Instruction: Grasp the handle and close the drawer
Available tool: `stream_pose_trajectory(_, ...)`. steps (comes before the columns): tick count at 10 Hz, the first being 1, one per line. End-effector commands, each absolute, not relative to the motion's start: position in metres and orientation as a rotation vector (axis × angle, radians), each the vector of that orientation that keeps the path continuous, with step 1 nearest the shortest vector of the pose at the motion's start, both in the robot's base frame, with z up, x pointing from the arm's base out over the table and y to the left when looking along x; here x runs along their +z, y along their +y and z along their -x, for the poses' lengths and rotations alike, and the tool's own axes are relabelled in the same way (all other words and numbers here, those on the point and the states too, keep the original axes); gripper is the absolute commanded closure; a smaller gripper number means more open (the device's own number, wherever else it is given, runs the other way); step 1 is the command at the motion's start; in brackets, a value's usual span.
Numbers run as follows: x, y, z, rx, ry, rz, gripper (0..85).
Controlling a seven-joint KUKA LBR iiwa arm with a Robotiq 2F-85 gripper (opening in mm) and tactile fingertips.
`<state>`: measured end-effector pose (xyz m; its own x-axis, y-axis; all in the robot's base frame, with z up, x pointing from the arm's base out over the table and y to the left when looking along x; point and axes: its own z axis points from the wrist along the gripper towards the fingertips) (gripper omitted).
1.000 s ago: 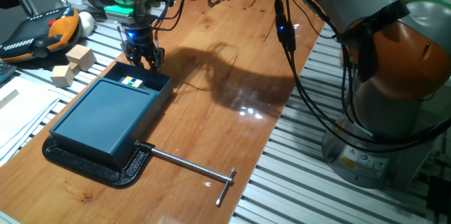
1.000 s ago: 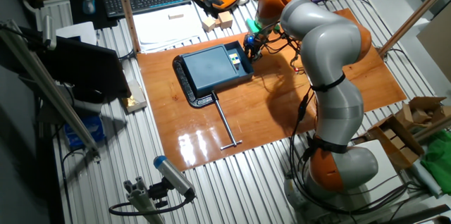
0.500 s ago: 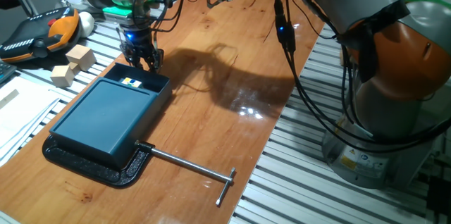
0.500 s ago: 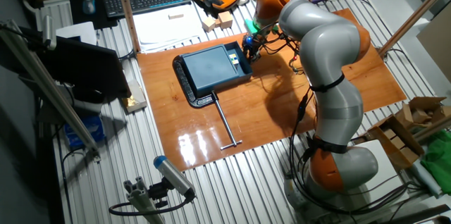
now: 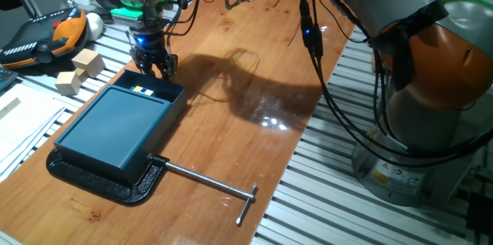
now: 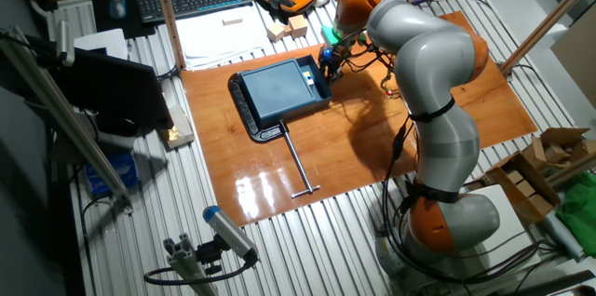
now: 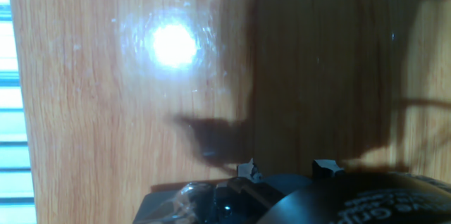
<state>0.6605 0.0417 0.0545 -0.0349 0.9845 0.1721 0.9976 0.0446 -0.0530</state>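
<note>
I see a glossy varnished wood tabletop [image 5: 254,68] throwing glare, a matt teal plastic drawer [image 5: 158,91], a smooth metal rod [image 5: 209,183], and a matt black base plate [image 5: 92,183].

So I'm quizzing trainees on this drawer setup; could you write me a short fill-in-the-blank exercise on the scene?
1. The drawer sticking out of the teal box is only slightly ____.
2. The end effector is at the drawer's ____ end.
3. The box sits on a ____ base plate.
4. The metal rod lying on the wooden table ends in a ____ shape.

Missing words: open; outer; black; T
</note>
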Motion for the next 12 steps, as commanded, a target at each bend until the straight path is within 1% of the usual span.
stream_pose_trajectory(1, 0.055, 0.043, -0.661, -0.119, -2.15, 2.063, 84.3)
stream_pose_trajectory(12, 0.054, 0.056, -0.659, -0.112, -2.161, 2.065, 84.3)
